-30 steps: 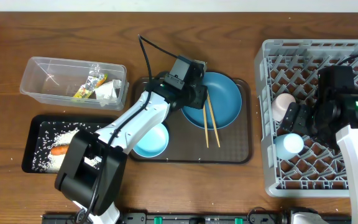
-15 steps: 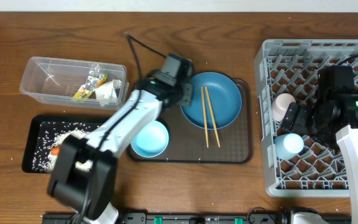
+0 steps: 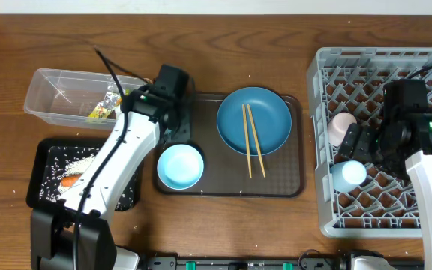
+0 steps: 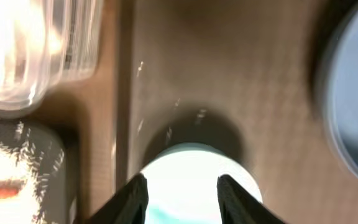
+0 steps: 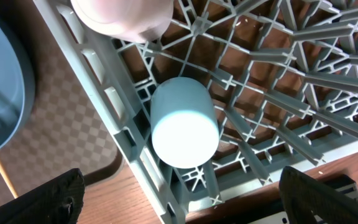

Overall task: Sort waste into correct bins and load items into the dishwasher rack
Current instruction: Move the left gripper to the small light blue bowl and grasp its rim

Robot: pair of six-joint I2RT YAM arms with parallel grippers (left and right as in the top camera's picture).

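My left gripper [image 3: 177, 132] [image 4: 183, 178] is open and empty, its fingers well above the far side of the light blue bowl [image 3: 180, 167] [image 4: 196, 157]. The blue plate [image 3: 254, 120] [image 4: 353, 106] carries two wooden chopsticks [image 3: 250, 139]. My right gripper [image 3: 355, 147] [image 5: 188, 194] is wide open and empty above the light blue cup [image 3: 349, 174] [image 5: 183, 126], which lies in the grey rack [image 3: 396, 67] [image 5: 272, 74] beside the pink cup [image 3: 343, 126] [image 5: 122, 15]. The clear tub [image 3: 58, 94] [image 4: 39, 43] holds the wrapper [image 3: 108, 105] and tissue [image 3: 131, 110]. The black tray [image 3: 40, 154] [image 4: 73, 180] holds rice [image 3: 77, 161] and the carrot [image 3: 70, 181] [image 4: 2, 190].
The bowl and plate sit on a dark brown serving tray [image 3: 283, 176] [image 4: 216, 74] [image 5: 61, 143] at the table's middle. The left arm's cable [image 3: 115, 71] arcs over the clear tub. The rack's near left wall stands close under my right gripper.
My left arm has swung left, off the blue plate to the bowl's far side, uncovering the chopsticks on the plate. The right arm has not moved.
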